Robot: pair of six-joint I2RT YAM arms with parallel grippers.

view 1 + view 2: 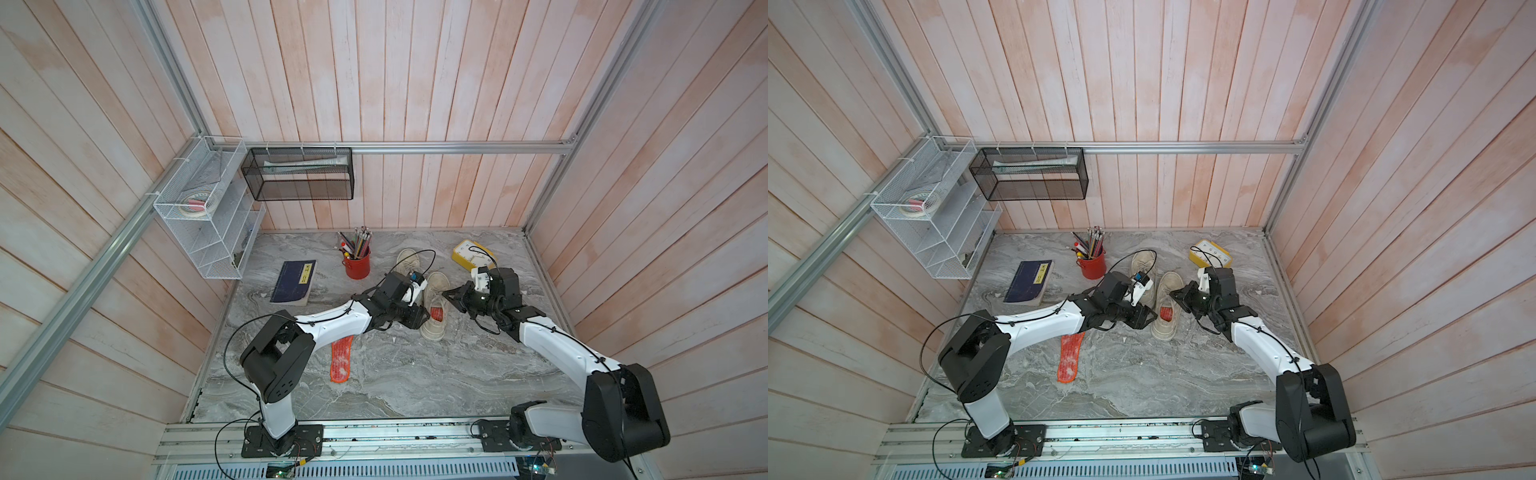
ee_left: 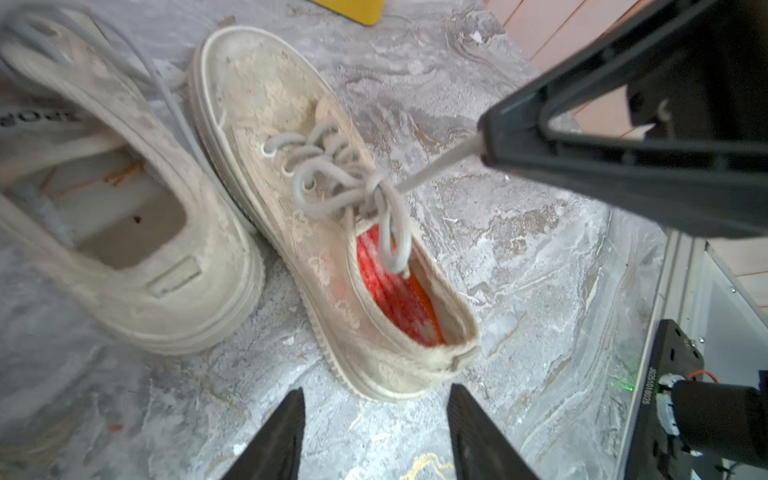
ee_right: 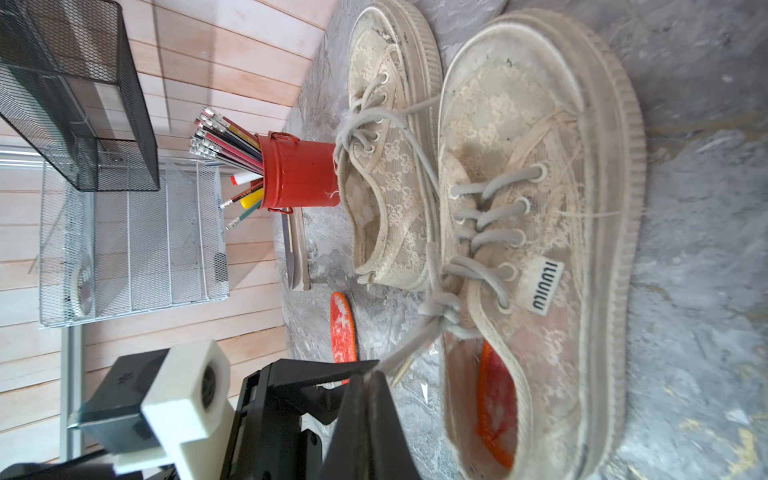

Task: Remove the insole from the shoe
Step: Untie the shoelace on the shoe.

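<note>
A worn beige lace-up shoe [image 1: 435, 291] [image 1: 1168, 286] [image 2: 316, 232] [image 3: 540, 249] lies mid-table with an orange insole [image 1: 436, 312] [image 2: 395, 286] [image 3: 496, 415] inside its heel opening. My right gripper [image 1: 446, 296] [image 1: 1173, 296] [image 3: 374, 374] is shut on the end of its grey shoelace [image 2: 436, 166] [image 3: 411, 345], which runs taut from the knot. My left gripper [image 1: 419, 319] [image 1: 1150, 318] [image 2: 376, 392] is open just behind the shoe's heel, with nothing between its fingers. A second orange insole [image 1: 341, 359] [image 1: 1069, 357] lies loose on the table by the left arm.
Another beige shoe [image 1: 409, 259] [image 2: 124, 216] [image 3: 386, 166] with no insole inside sits close beside the first. Behind stand a red pencil cup [image 1: 357, 266], a blue book [image 1: 295, 282] and a yellow object [image 1: 473, 255]. Wire racks [image 1: 208, 216] hang on the back-left walls.
</note>
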